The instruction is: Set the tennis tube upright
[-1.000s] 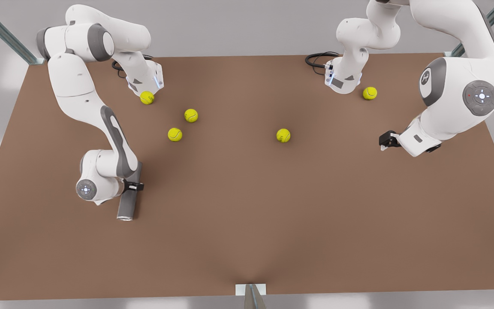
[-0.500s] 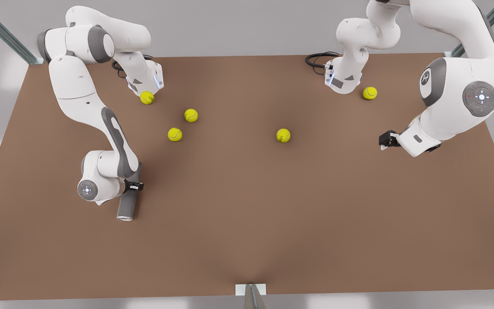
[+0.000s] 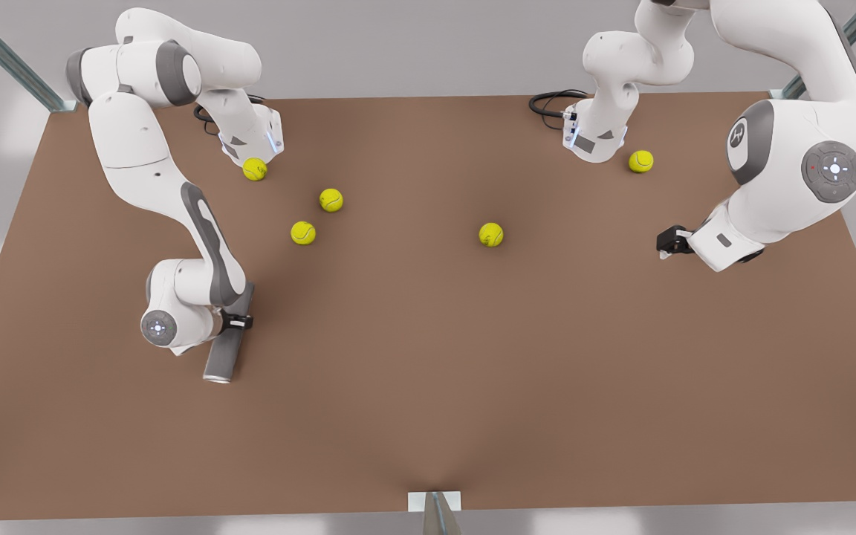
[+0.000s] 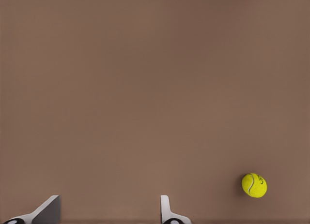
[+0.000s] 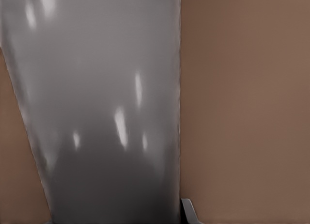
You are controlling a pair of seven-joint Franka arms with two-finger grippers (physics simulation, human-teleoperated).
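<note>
In the front view you have the brown table point(image 3: 428, 386) seen from above, with an arm on each side. On the front view's left, the right gripper point(image 3: 238, 322) sits over the tennis tube point(image 3: 224, 351), its dark fingers clamped across the tube's middle. The tube lies on the left part of the table, its length running from far to near, with the lighter silvery rim at the near end. It looks tipped slightly off the surface, though from this height you cannot be sure.

On the front view's right, the left gripper point(image 3: 667, 241) waits above bare table, well apart from the tube. Five tennis balls are scattered across the far half: one ball point(image 3: 255, 169) just beside the left-hand arm's base, two more point(image 3: 331, 200) and point(image 3: 303, 232) near it, a centre ball point(image 3: 491, 235), and a far right ball point(image 3: 640, 161) beside the other base (a black cable point(image 3: 550, 102) loops behind that base).

In the left wrist view you see the left gripper point(image 4: 109, 212) with its two pale fingertips point(image 4: 47, 210) spread wide and nothing between them, hanging over brown table, with one tennis ball point(image 4: 254, 185) off to the side.

In the right wrist view the tennis tube point(image 5: 106, 112) looms close, grey with small highlights, and one fingertip point(image 5: 190, 212) presses against its side.
</note>
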